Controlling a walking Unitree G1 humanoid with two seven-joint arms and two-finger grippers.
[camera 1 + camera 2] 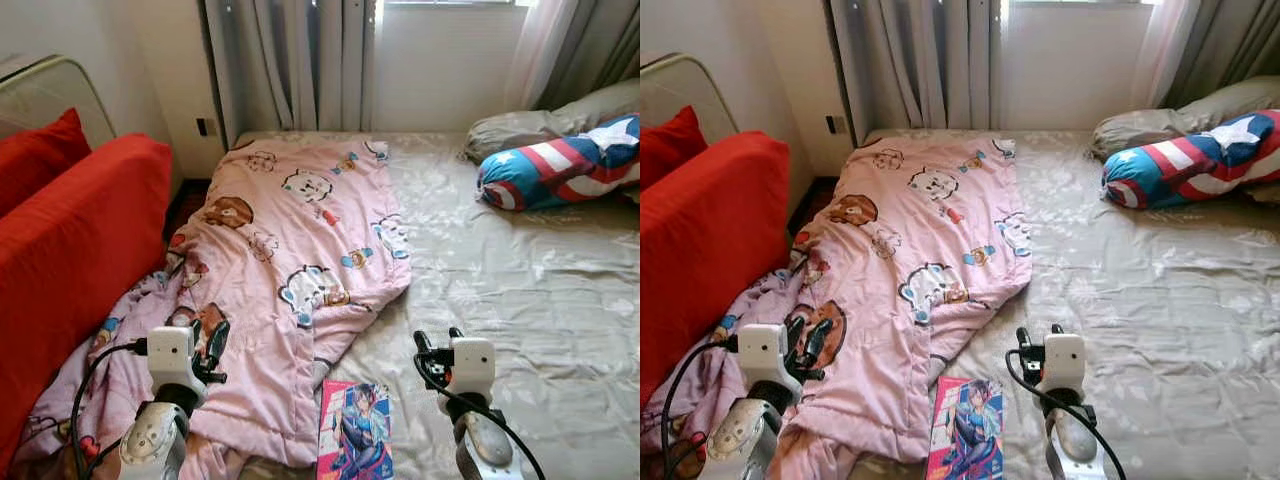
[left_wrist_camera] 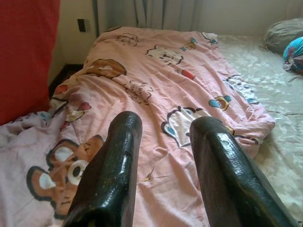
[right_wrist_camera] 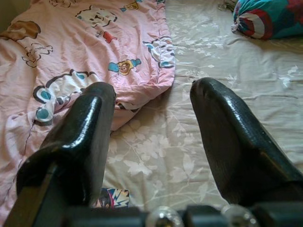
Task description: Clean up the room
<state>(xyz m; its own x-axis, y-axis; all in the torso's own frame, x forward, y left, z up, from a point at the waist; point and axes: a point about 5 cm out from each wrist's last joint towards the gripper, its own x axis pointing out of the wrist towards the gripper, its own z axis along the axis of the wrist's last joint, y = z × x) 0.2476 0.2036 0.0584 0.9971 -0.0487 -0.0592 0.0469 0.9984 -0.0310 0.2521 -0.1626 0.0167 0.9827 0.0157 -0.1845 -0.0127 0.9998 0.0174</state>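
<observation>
The pink quilt [image 1: 290, 270] sprawls rumpled over the left half of the bed [image 1: 520, 290], its near end bunched and spilling off toward the red sofa [image 1: 70, 250], its far end reaching almost to the curtains [image 1: 290, 60]. That slump off the edge looks like a throw left where it fell, not a spread one, so it is the obvious thing to straighten. Just beside its near hem a comic book [image 1: 355, 430] lies face up on the sheet, with its whole cover clear of the quilt.

Over the quilt's bunched corner hovers the left gripper [image 1: 212, 345], fingers spread apart with nothing between them, aimed along the fabric toward the cartoon bear prints. It sits low and close, which I take as lining up to catch a fold. The right gripper [image 1: 437, 345] hangs above bare sheet just right of the book, likewise spread wide and empty, placed well to take the quilt's other edge or the book.

Farther out, a star-and-stripe bolster [image 1: 560, 165] rests against a grey pillow [image 1: 540, 120] at the bed's right head, well apart from both arms. A red cushion [image 1: 35, 150] leans behind the sofa.
</observation>
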